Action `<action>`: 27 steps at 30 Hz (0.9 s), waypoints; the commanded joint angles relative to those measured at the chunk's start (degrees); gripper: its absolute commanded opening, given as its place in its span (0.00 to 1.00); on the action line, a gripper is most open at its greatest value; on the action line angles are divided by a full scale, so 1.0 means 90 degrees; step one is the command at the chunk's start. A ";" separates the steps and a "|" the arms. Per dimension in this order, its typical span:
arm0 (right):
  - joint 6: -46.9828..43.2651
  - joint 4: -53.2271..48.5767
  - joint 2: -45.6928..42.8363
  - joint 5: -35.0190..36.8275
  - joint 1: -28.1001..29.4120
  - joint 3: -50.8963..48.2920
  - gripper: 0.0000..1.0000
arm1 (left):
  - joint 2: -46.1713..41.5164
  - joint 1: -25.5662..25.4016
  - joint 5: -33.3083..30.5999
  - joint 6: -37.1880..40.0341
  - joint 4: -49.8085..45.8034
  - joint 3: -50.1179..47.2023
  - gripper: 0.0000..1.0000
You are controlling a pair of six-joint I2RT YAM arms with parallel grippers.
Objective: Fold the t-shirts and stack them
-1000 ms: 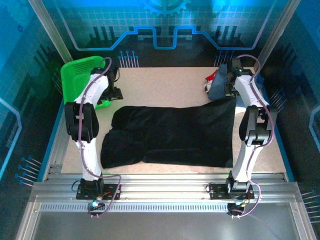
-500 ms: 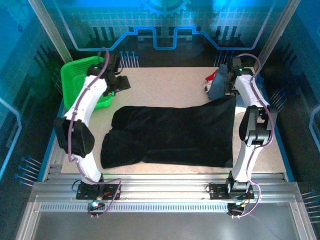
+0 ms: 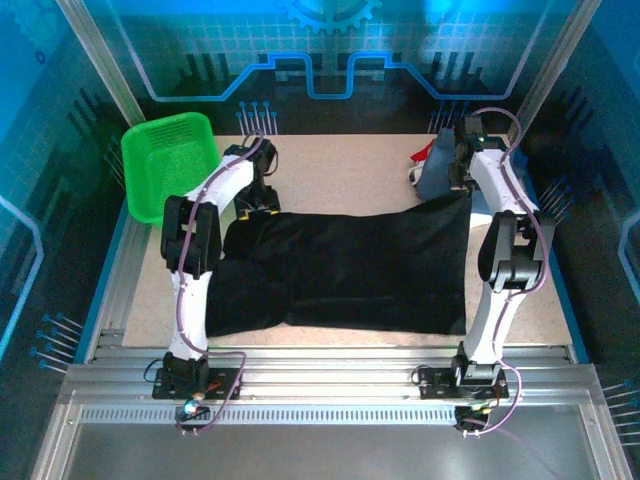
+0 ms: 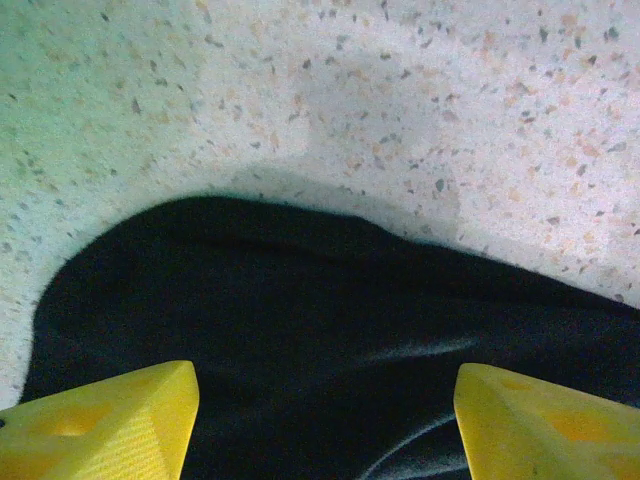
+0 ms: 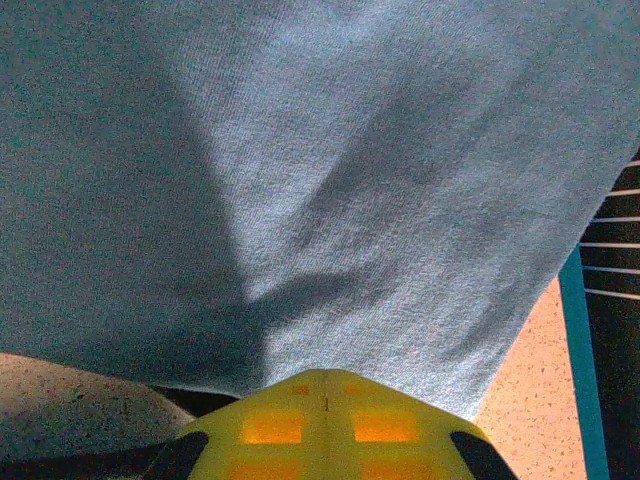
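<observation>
A large black t-shirt [image 3: 340, 270] lies spread flat across the middle of the table. My left gripper [image 3: 262, 203] hovers over its far-left corner. Its yellow fingers [image 4: 100, 425] stand wide apart, open, with black cloth [image 4: 330, 330] below and between them. At the far right lies a slate-blue t-shirt [image 3: 437, 172], with a bit of red cloth [image 3: 428, 152] and white cloth [image 3: 415, 176] behind it. My right gripper [image 5: 325, 395] is shut, its tip right against the slate-blue cloth [image 5: 320, 150]. Nothing shows between its fingers.
A green mesh basket [image 3: 170, 160] stands at the far-left corner. Speckled tabletop [image 3: 340, 170] lies bare beyond the black shirt. A blue rim [image 5: 578, 340] edges the table at the right. Metal rails [image 3: 330, 360] run along the near edge by the arm bases.
My left arm has swung from the green basket rightward and down to the black shirt's far-left corner, its jaws narrowing a little. The right arm has not moved.
</observation>
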 commanded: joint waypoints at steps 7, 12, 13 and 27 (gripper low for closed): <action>0.0099 -0.0060 0.0027 -0.0143 0.0052 -0.0019 0.00 | 0.0495 0.0024 -0.0695 0.0128 0.0108 0.0451 0.68; 0.0096 -0.0070 0.0037 -0.0156 0.0051 -0.0016 0.00 | 0.0819 0.0043 -0.0502 0.0098 0.0051 0.0607 0.65; 0.0100 -0.0080 0.0037 -0.0154 0.0051 -0.0012 0.00 | 0.0824 0.0043 -0.0473 0.0092 0.0080 0.0556 0.63; 0.0182 -0.0128 -0.0045 -0.0172 0.0042 0.0017 0.00 | -0.0651 0.0077 -0.0305 0.0215 0.0929 -0.0918 0.00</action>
